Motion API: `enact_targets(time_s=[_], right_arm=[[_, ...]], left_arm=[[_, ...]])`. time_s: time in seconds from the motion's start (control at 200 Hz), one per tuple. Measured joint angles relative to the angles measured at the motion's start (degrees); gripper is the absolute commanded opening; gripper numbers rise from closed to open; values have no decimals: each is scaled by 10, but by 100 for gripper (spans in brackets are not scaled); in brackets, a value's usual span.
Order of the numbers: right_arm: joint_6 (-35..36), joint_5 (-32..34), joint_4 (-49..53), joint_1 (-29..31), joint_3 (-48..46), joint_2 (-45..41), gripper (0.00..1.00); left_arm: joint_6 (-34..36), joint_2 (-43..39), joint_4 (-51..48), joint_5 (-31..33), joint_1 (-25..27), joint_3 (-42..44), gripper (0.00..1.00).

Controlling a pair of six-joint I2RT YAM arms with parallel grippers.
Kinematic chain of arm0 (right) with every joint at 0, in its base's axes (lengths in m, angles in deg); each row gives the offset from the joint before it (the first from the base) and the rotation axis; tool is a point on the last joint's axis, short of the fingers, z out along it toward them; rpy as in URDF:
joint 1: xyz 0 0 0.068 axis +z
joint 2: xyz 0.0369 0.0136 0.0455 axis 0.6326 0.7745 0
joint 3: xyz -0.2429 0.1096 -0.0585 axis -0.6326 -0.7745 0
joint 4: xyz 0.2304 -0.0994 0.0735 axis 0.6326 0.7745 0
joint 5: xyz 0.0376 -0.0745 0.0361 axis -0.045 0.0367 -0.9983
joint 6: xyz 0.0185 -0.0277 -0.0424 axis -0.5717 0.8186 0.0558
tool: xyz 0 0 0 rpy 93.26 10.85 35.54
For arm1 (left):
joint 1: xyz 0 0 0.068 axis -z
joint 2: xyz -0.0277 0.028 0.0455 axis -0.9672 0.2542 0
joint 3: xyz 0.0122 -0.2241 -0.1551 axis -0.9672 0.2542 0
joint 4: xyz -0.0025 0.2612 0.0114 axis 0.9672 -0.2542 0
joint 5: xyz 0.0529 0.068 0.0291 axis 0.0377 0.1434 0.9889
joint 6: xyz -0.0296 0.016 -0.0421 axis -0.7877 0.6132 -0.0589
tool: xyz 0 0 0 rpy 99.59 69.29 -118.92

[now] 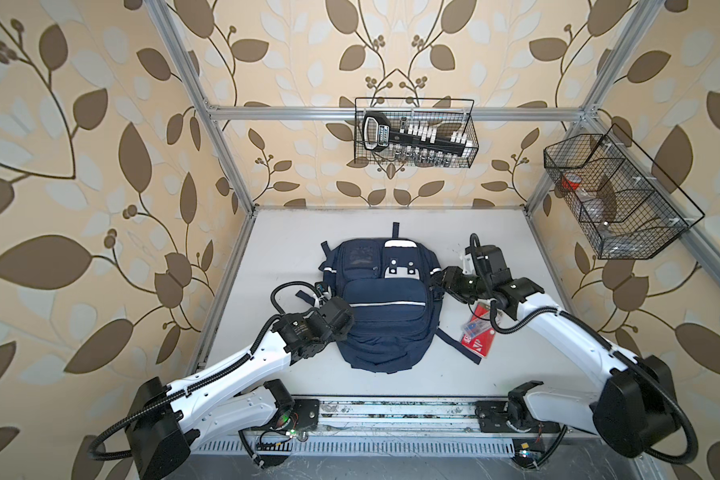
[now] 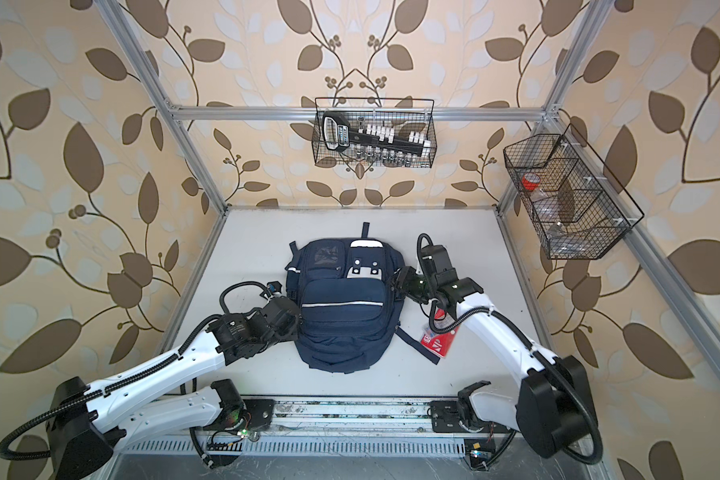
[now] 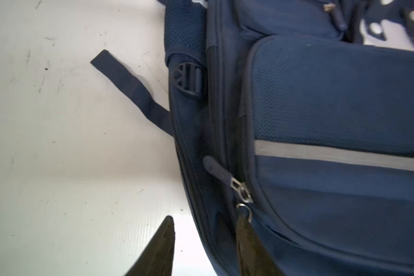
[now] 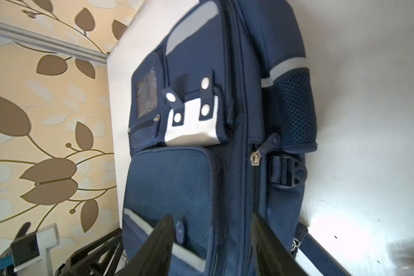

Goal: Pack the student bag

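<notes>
shows bag (image 1: 385, 307) flat on table (image 1: 287, 249); left gripper (image 3: 206, 216) parted beside zip pull (image 3: 243, 191) (finger at its ring), right gripper (image 4: 213, 215) parted, empty.

student bag (image 1: 385, 328) 1 | wire baskets (image 1: 391, 164) (image 1: 566, 149) 2 | red packet (image 1: 479, 334) 1 | socket set (image 1: 416, 135) 1 | grippers (image 3: 206, 216) (image 4: 213, 215) 2

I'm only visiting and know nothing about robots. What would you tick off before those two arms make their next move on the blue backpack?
1. The student bag lies flat on the table, front up: ok.
2. The left gripper is open and empty: ok.
3. The right gripper is open and empty, over the bag: ok.
4. The zipper pull is grasped: not ok; one left finger is merely next to it.
5. A compartment is open for packing: not ok; none shows open.
6. The red packet is ready beside the bag: ok, though partly under the right arm.
</notes>
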Motion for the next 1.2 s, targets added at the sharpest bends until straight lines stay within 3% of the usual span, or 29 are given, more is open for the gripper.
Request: enact_targets(time_s=[0.285,0.485,0.535,0.615,0.68,0.84,1.005,1.2], right_arm=[[-46,81,35,115,-66,-136,54],[-63,148,101,123,-108,-218,55],[-65,161,120,123,-115,-235,58],[-72,184,150,123,-126,-255,74],[-78,203,175,122,-139,-268,85],[-105,239,219,111,-169,-290,99],[-131,279,221,90,-195,-299,100],[-106,294,177,17,-204,-262,98]], left_arm=[[121,32,-3,-40,92,-104,48],[221,103,-7,-87,119,-148,53],[239,122,-14,-94,126,-155,53],[263,139,-17,-99,143,-159,54],[270,135,-14,-104,154,-159,58],[261,64,21,-111,159,-154,73],[231,-15,50,-87,145,-136,76],[184,-3,47,-109,75,-117,73]])
